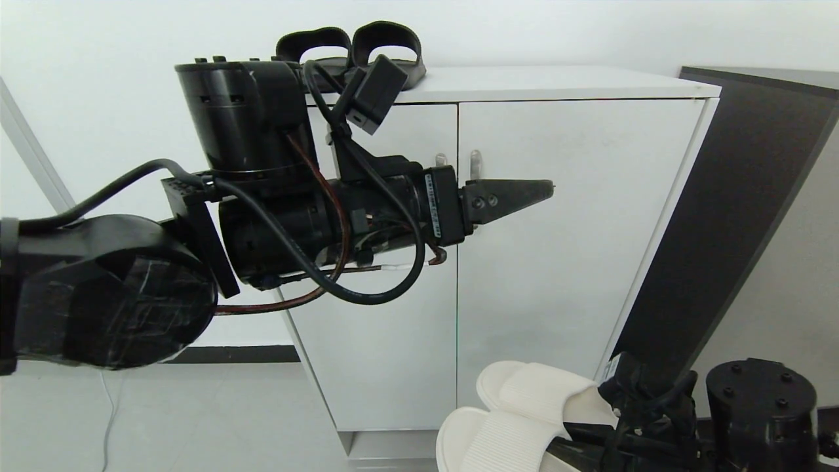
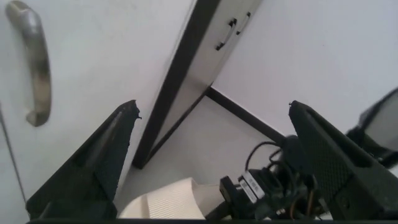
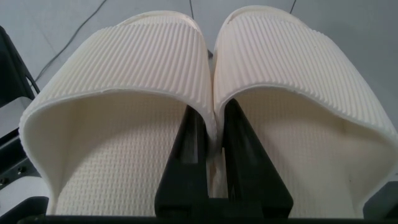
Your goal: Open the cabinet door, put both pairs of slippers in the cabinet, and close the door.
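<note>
Nearest the lens, the white slippers (image 3: 124,124) are pinched by their touching inner walls in the right gripper (image 3: 214,149), held low at 6 o'clock in the head view, just before the cabinet (image 1: 557,84). Both doors (image 1: 564,275) are shut, and the black slippers (image 1: 367,42) lie on top at 12 o'clock. The left gripper (image 1: 547,189), fingers (image 2: 93,168) spread wide, hovers by the door handles (image 1: 475,164) and grasps nothing. Door opening looks to be the step in hand. Next it should straddle one handle, clamp, and pull along the hinge arc.
</note>
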### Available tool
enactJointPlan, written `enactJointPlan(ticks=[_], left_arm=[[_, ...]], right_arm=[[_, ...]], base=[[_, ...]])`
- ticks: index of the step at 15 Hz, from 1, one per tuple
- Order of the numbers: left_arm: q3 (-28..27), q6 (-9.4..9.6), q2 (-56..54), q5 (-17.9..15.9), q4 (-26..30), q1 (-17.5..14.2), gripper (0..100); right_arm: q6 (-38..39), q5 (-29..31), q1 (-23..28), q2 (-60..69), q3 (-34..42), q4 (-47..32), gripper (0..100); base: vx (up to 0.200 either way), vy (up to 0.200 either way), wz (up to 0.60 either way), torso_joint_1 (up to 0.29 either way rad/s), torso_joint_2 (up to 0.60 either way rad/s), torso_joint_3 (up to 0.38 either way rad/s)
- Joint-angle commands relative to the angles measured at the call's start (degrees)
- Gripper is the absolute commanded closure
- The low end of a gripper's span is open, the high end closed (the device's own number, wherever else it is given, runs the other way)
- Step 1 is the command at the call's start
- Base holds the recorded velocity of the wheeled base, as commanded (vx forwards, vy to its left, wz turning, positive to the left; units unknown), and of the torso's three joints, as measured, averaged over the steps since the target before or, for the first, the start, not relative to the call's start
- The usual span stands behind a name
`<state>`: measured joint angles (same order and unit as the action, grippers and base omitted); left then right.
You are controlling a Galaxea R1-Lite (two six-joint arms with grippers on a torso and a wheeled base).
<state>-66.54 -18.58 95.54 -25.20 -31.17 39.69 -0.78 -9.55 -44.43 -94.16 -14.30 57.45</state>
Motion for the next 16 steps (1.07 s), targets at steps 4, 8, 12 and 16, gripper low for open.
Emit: enactJointPlan(ticks=[4,8,12,16], left_arm=[[-1.1,0.03,1.2,3.3,0.9,-0.3,0],[-2.7,0.3,2.5,5.0,1.9,-0.7,0],[-6.5,2.58,3.8,9.0,5.9,-0.6,0],[-7.1,2.76,5.4,11.8,5.9,-0.6,0]], right_arm=[[-0.1,0.1,0.0,-0.1,0.1,0.0,100],[-0.1,0.1,0.0,-0.3,0.0,0.0,100],[-0.1,0.1,0.1,-0.4,0.0,0.0,100],[-0.1,0.1,0.2,-0.3,0.1,0.0,100]], base=[[0.0,0.0,0.0,0.0,0.0,0.0],[0.0,0.0,0.0,0.0,0.0,0.0],[0.0,0.0,0.0,0.0,0.0,0.0],[0.0,0.0,0.0,0.0,0.0,0.0]])
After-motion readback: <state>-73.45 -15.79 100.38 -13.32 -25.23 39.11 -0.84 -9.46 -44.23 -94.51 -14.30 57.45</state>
